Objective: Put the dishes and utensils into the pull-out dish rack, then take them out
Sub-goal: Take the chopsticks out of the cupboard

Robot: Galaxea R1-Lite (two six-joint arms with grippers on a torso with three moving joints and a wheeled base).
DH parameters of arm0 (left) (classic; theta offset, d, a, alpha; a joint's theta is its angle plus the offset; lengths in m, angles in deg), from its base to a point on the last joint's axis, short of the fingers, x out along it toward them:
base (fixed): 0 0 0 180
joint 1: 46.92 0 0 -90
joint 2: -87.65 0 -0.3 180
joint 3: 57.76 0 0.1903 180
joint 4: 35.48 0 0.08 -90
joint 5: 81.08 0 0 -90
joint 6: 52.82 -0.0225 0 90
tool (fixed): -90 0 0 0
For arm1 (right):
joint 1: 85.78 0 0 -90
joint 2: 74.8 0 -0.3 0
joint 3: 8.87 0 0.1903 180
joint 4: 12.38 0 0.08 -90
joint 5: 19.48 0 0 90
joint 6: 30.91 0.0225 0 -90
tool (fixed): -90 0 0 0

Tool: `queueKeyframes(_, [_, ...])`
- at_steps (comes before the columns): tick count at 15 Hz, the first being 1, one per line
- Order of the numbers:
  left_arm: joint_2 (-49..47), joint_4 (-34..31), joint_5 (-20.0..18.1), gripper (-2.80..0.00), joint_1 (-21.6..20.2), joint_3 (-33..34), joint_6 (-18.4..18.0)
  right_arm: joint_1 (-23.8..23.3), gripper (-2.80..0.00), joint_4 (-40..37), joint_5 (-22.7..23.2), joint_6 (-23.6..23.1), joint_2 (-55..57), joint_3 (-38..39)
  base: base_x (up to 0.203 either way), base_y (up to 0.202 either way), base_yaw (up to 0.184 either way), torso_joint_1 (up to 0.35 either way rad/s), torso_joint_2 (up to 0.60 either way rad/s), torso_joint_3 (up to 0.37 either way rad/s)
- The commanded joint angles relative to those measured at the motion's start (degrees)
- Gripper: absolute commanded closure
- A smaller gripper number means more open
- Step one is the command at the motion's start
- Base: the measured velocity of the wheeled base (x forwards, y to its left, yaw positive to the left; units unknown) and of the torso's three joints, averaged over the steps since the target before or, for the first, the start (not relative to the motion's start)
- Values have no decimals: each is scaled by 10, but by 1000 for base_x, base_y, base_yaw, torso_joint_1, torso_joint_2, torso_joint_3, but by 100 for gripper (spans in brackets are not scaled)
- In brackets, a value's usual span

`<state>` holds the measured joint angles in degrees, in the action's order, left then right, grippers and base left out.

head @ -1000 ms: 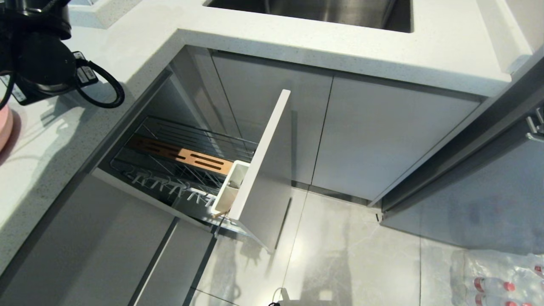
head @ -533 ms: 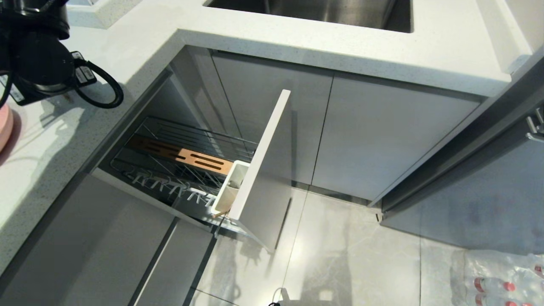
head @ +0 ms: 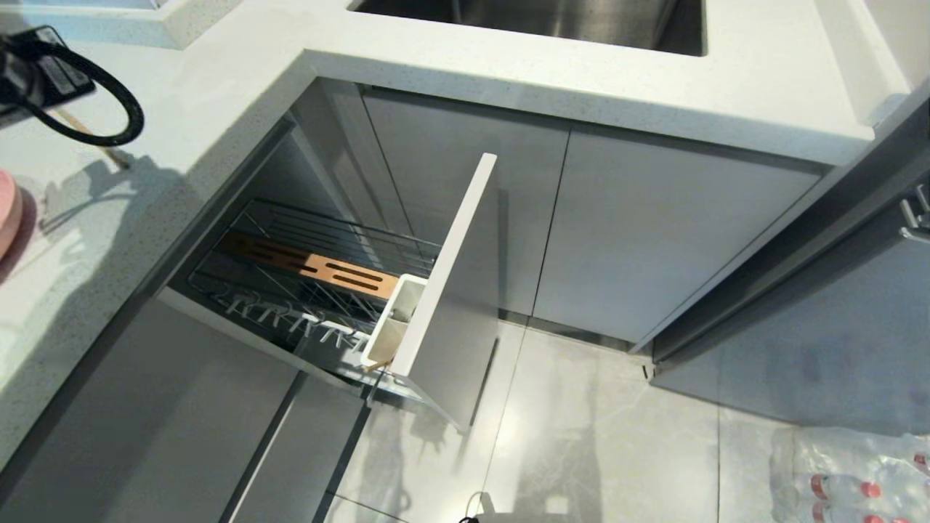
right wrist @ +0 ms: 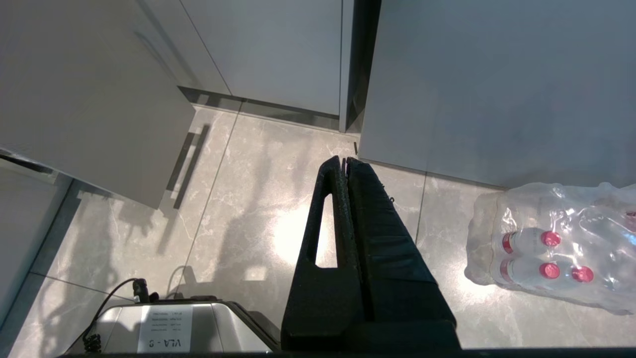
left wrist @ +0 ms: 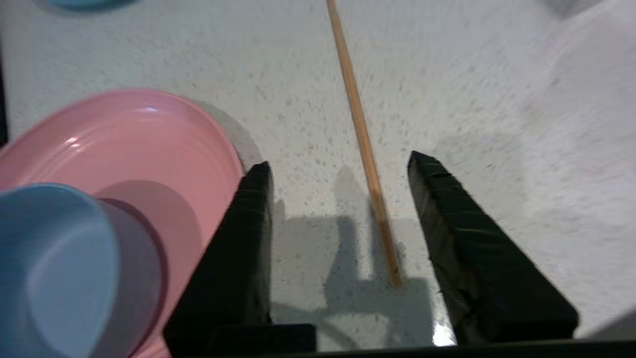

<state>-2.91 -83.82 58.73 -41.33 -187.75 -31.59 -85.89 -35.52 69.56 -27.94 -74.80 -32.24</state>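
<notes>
Unloading underway: chopstick point(left wrist: 365, 149) just released onto countertop point(head: 240, 65) by left gripper point(left wrist: 340, 164).
Compared with a second ago, left gripper jaws are now parted about halfway and hold nothing; the arm is seen pulled further out of the head view. Pull-out dish rack point(head: 436, 290) is seen open, basket bare. The wrist view shows pink plate point(left wrist: 124, 144) with blue bowl point(left wrist: 54, 268) on it beside the fingers. Right gripper point(right wrist: 345, 161) is parked closed over the floor, empty.

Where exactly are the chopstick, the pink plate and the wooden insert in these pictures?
chopstick point(left wrist: 365, 149), left wrist view, middle of its shaft.
pink plate point(left wrist: 149, 134), left wrist view, bare inner surface near the rim.
wooden insert point(head: 312, 265), head view, its slotted top face in the rack.
</notes>
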Motion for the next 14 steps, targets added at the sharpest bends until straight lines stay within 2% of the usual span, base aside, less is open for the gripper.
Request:
queueKeyframes(1, [58, -1, 0, 0, 3, 0, 1, 0, 0, 0, 0, 0, 1, 0, 0, 0, 0, 0, 0, 0])
queueKeyframes(4, [131, -2, -19, 0, 43, 5, 1, -1, 0, 0, 0, 0, 0, 0, 0, 0, 0, 0, 0, 0])
queueKeyframes(8, [197, -17, -117, 0, 164, 28, 1, 0, 0, 0, 0, 0, 0, 0, 0, 0, 0, 0, 0, 0])
queueKeyframes(10, [197, -80, -159, 0, 216, 28, 7, 0, 0, 0, 0, 0, 1, 0, 0, 0, 0, 0, 0, 0])
queueKeyframes(11, [185, -115, -198, 0, 234, 29, 16, -1, 0, 0, 0, 0, 0, 0, 0, 0, 0, 0, 0, 0])
queueKeyframes(14, [115, -242, -317, 0, 246, 11, 47, -1, 0, 0, 0, 0, 0, 0, 0, 0, 0, 0, 0, 0])
